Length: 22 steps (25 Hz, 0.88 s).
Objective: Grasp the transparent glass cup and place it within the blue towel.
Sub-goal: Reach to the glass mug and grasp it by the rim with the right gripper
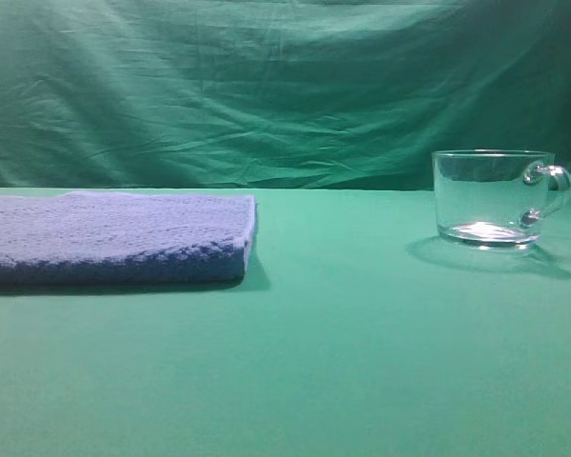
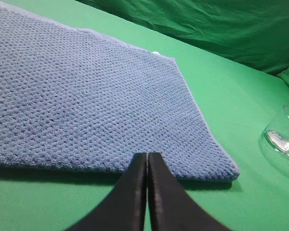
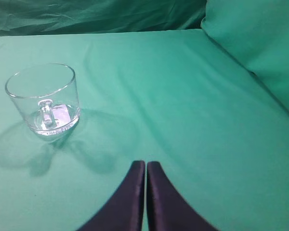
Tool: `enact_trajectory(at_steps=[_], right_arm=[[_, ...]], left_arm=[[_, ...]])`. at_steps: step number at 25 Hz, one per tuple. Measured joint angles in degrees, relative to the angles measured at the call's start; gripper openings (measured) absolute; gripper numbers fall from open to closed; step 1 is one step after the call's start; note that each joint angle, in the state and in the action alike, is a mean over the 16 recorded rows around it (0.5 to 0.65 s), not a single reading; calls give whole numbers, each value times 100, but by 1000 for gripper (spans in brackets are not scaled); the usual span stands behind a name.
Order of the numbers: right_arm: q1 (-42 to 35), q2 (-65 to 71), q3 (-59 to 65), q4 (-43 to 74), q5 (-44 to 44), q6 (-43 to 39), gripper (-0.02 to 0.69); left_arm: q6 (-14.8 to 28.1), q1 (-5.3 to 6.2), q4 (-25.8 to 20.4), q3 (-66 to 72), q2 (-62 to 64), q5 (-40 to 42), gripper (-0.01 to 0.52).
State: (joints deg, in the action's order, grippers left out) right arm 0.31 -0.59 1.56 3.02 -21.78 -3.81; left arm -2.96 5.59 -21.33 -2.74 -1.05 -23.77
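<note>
Left gripper [image 2: 147,159] fingers pressed together, nothing held, tips just off the near edge of the blue towel [image 2: 86,101]. Right gripper [image 3: 145,166] also closed and empty, over bare green cloth [image 3: 192,120], the transparent glass cup [image 3: 43,98] ahead and to its left, apart. One cup, upright, mouth up, empty, clear with thick base; in the high view its handle points right. One towel, flat, nubby, long axis left-right, on the left; cup well apart on the right.

green cloth tabletop [image 1: 362,362] before a wrinkled (darker) green backdrop [image 1: 266,86].
</note>
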Motion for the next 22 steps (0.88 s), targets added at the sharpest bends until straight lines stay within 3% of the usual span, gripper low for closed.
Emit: enact_trajectory(at_steps=[22], right_arm=[[0,0,0,0,11,0,0]], left_arm=[[0,0,0,0,0,0,0]])
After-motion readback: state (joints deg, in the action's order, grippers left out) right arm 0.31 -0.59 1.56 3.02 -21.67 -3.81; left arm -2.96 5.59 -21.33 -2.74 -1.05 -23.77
